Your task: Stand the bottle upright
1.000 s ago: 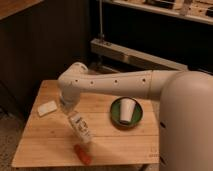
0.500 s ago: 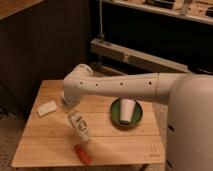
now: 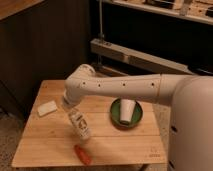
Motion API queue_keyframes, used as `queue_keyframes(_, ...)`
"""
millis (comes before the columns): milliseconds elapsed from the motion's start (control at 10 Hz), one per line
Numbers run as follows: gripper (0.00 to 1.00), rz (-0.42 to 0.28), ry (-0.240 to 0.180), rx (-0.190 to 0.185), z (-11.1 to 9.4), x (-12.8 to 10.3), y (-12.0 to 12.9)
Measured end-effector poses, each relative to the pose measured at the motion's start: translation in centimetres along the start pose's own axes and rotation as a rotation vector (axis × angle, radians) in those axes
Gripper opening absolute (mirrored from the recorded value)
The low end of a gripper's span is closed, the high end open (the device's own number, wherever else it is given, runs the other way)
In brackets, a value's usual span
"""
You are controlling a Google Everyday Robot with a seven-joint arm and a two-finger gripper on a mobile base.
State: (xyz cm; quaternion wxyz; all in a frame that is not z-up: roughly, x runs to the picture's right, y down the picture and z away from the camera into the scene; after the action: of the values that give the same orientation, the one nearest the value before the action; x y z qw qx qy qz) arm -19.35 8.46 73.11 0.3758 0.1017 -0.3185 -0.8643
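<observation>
My gripper (image 3: pixel 80 125) is white with dark marks. It hangs tilted over the front left part of the wooden table (image 3: pixel 125 145), its top end up and to the left, its lower end well above the tabletop. My gripper (image 3: pixel 70 109) is at the end of the white arm and is partly open. The arm reaches in from the right.
An orange-red carrot-shaped object (image 3: pixel 83 155) lies at the table's front edge, just below the gripper. A white paper cup (image 3: pixel 127 111) lies on its side on a green plate (image 3: pixel 141 120) to the right. A flat white pad (image 3: pixel 47 108) lies at the left.
The arm's elbow has shifted slightly to the right. The gripper stays tilted at nearly the same spot and has opened partly.
</observation>
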Motion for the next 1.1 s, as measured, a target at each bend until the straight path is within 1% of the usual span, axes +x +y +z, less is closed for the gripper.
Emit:
queue_keyframes(200,0.27,0.008,0.019,0.0,-0.2,0.1,0.4)
queue_keyframes(500,0.27,-0.007,0.082,0.003,-0.7,0.3,0.9)
queue_keyframes(600,0.27,-0.023,0.114,0.006,-0.9,0.5,1.1)
queue_keyframes(700,0.27,-0.04,0.134,0.004,-1.1,0.6,1.2)
queue_keyframes(800,0.27,-0.058,0.157,0.01,-1.2,0.7,1.1)
queue_keyframes(900,0.27,-0.087,0.191,0.017,-1.4,0.8,1.2)
queue_keyframes(1100,0.27,-0.122,0.227,0.033,-1.5,1.0,1.2)
